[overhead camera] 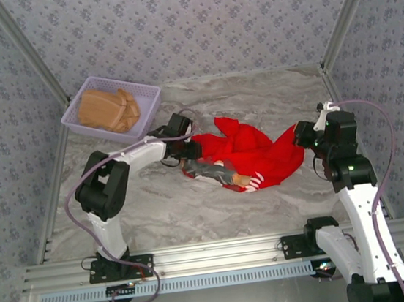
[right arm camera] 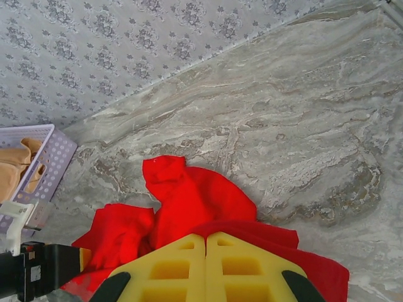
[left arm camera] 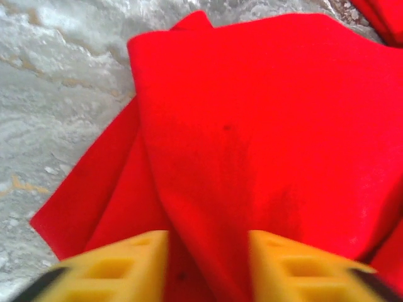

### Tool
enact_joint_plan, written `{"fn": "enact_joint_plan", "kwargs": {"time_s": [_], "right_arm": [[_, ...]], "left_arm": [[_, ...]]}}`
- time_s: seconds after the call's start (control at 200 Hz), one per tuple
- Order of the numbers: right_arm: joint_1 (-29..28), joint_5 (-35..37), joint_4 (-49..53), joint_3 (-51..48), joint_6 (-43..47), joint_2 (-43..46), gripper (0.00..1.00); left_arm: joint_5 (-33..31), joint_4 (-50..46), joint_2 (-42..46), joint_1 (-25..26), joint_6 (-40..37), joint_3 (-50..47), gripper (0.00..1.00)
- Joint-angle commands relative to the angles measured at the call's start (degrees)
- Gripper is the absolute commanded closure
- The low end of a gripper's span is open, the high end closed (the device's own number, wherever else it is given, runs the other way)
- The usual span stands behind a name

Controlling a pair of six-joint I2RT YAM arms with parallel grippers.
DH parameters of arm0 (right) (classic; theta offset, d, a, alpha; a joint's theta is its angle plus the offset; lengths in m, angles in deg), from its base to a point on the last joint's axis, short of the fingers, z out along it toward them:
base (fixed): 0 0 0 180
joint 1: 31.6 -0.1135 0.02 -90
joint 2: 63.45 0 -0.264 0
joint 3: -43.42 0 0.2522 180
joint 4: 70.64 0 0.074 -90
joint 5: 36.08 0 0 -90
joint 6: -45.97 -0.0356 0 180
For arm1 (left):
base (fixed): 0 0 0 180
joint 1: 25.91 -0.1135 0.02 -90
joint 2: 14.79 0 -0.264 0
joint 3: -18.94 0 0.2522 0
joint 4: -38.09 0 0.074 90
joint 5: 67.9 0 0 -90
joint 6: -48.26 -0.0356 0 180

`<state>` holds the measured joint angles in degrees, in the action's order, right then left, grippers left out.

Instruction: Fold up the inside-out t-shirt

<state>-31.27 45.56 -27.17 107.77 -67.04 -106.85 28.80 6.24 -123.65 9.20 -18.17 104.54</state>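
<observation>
Reading the print comes first. White lettering (overhead camera: pixel 254 181) shows on the inside-out t-shirt (overhead camera: pixel 253 148) in the top view. It lies on the near edge of the cloth, between the two pincers and closer to the arm bases than either. It is too small to read. A grey patch (overhead camera: pixel 208 169) lies on the cloth just beside the left pincer (overhead camera: pixel 189 151), on its near side; whether it is print cannot be told. No brand or label is legible.

Count:
- one red t-shirt
- one lavender basket (overhead camera: pixel 148 99)
- one tan garment (overhead camera: pixel 108 109), lying inside the basket
- two arms, two pincers

Left pincer: in the left wrist view the yellow fingers (left arm camera: pixel 135 267) stand a narrow gap apart, with a raised fold of red cloth between them. The shirt spreads ahead of the fingertips over the marbled table (overhead camera: pixel 172 206). The basket sits beyond this pincer, to its left, and apart from it.

Right pincer (overhead camera: pixel 302 136): in the right wrist view the fingers are pressed pad to pad, and red cloth is pinched at their tips. The shirt bunches ahead of it, toward the left pincer.

The t-shirt lies crumpled on the table between the two pincers and is held by the right one only.
</observation>
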Motion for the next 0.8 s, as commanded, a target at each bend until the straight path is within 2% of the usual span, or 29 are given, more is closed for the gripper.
{"fn": "enact_joint_plan", "kwargs": {"time_s": [0.0, 0.125, 0.285, 0.385, 0.47, 0.635, 0.705, 0.799], "right_arm": [[-0.25, -1.13, -3.0, -0.09, -0.44, -0.66, 1.0], [0.76, -0.54, -5.11, 6.33, 1.88, -6.46, 1.0], [3.17, -5.56, -7.76, 23.35, 0.59, -15.71, 1.0], [3.3, -7.44, -7.83, 33.33, -0.27, -18.86, 1.0], [3.3, -7.63, -6.63, 37.69, 0.06, -19.21, 1.0], [3.43, -6.82, -2.03, 33.36, 1.96, -15.76, 1.0], [3.52, -3.95, 0.94, 28.43, 4.04, -13.21, 1.0], [4.74, 0.65, 4.15, 21.01, 5.57, -10.01, 1.0]], "left_arm": [[4.07, 1.23, 4.0, 0.09, 0.88, -1.96, 1.0], [2.22, 6.96, 11.34, -2.3, 3.22, -1.88, 1.0], [0.68, 19.25, 25.19, -4.81, 6.43, -2.27, 1.0], [0.16, 25.09, 34.15, -4.82, 6.85, -5.41, 1.0], [0.22, 27.84, 41.34, -4.58, 7.47, -11.19, 1.0], [0.62, 24.24, 51.59, -3.08, 9.46, -26.42, 0.99], [3.12, 23.01, 52.92, -1.48, 12.16, -33.67, 0.92], [6.11, 21.42, 53.28, 2.66, 13.57, -41.23, 0.75]]}}
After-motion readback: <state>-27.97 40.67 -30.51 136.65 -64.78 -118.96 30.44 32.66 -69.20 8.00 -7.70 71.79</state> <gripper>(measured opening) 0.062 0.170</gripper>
